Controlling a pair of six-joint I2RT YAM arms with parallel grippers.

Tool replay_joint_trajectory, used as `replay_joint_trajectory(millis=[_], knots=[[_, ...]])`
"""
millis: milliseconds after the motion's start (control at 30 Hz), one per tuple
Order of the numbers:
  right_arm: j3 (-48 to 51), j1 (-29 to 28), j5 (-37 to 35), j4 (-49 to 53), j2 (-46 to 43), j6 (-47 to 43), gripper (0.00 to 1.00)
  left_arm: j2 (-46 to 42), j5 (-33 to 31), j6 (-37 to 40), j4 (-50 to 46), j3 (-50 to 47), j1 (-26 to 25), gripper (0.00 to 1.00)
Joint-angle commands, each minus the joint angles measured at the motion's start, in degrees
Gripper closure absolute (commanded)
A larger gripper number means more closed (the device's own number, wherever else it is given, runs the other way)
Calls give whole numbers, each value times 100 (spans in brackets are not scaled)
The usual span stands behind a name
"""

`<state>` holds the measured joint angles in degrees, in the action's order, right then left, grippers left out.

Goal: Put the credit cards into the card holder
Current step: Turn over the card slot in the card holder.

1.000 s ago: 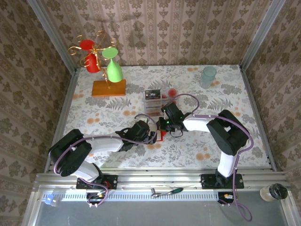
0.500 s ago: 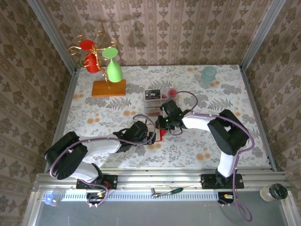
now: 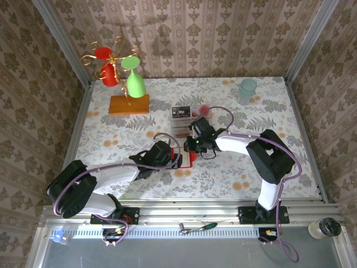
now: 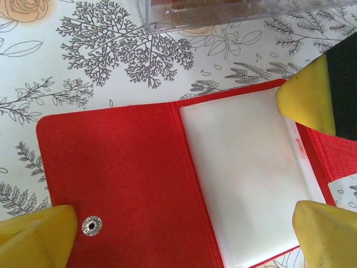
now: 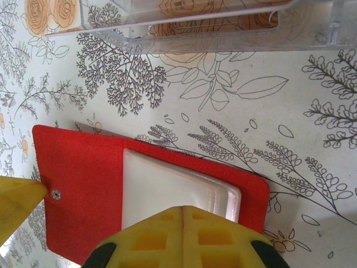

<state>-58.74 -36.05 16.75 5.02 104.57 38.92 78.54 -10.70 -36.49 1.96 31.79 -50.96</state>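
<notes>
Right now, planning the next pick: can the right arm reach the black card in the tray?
Probably yes: the right gripper, shut, hangs near the clear tray; nothing covers the black card.

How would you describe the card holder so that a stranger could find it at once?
On the flowered table, find the clear plastic tray near the middle. Just on its near side lies the card holder, opened flat. Unlike the clear tray, it is bright red, with a pale inner pocket and a small metal snap.
</notes>
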Motion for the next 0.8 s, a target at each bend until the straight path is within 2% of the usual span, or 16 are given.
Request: replay_joint_trajectory(millis=[0, 300, 767], knots=[[-146, -5, -45, 114, 159, -102, 100, 157, 90, -77, 3, -127, 31, 0], [-173, -88, 47, 65, 331, -87, 100, 340, 121, -26, 308, -276, 38, 0], [-191, -218, 82, 5, 379, -42, 100, -57, 92, -31, 654, -497, 36, 0]])
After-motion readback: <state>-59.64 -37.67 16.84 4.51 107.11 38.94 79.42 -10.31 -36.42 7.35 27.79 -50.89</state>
